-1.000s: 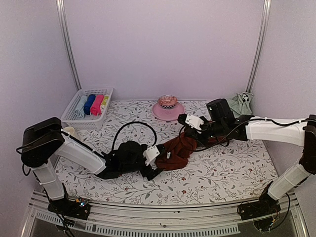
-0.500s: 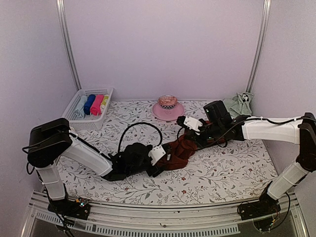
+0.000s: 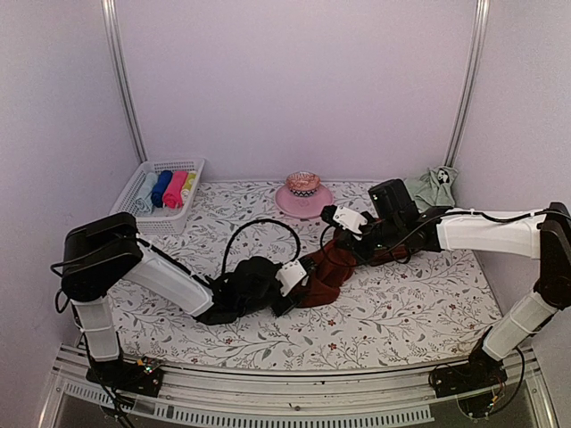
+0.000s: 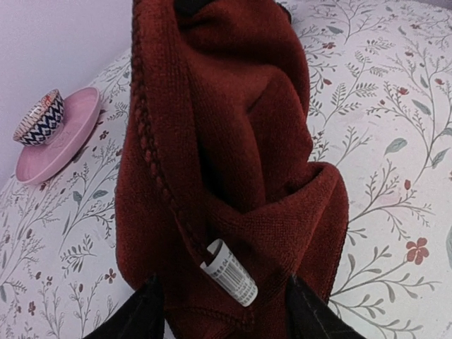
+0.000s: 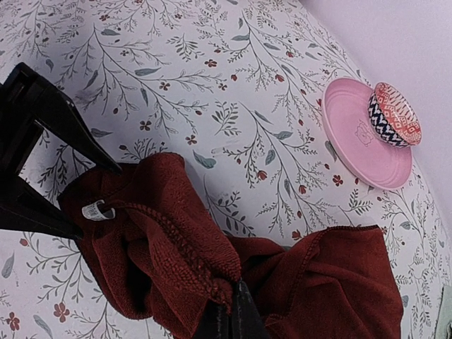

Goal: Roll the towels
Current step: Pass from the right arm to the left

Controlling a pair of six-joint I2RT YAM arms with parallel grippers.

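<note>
Pale lilac walls on three sides. The table is under a floral-printed cover [image 3: 401, 303]. Back left is a white basket [image 3: 134, 203] holding rolled cloths [image 3: 169, 189] in light blue, blue, pink and yellow. Back centre is a pink plate [image 3: 290, 207] with a patterned bowl [image 3: 303, 183] on it.

The dark red-brown towel [image 3: 326, 272] is mid-table, bunched and unrolled, strung between the two arms. Its far end is lifted off the cover and its near end slumps toward the left arm.

Right gripper [image 5: 229, 314]: jaws pinched together on a thin bit of the red-brown towel, seen in the right wrist view. The cloth hangs away from the grip in two lobes, one toward the plate side and one toward the left arm.

Left gripper [image 3: 300, 287]: low over the cover at the towel's near end, jaws apart. In the left wrist view the two fingertips [image 4: 152, 314] straddle the towel's bottom hem, and a white label [image 4: 229, 274] sits just above the gap. The cloth fills the space between them. Can't tell if the pads are pressing it. The towel rises as a tall crumpled mass straight ahead of this gripper, with a stitched edge running up its left side.

The sage green towel [image 3: 434, 187] is crumpled in the back right corner against the wall, well apart from both grippers. A bit of its black-and-white motif shows.
</note>
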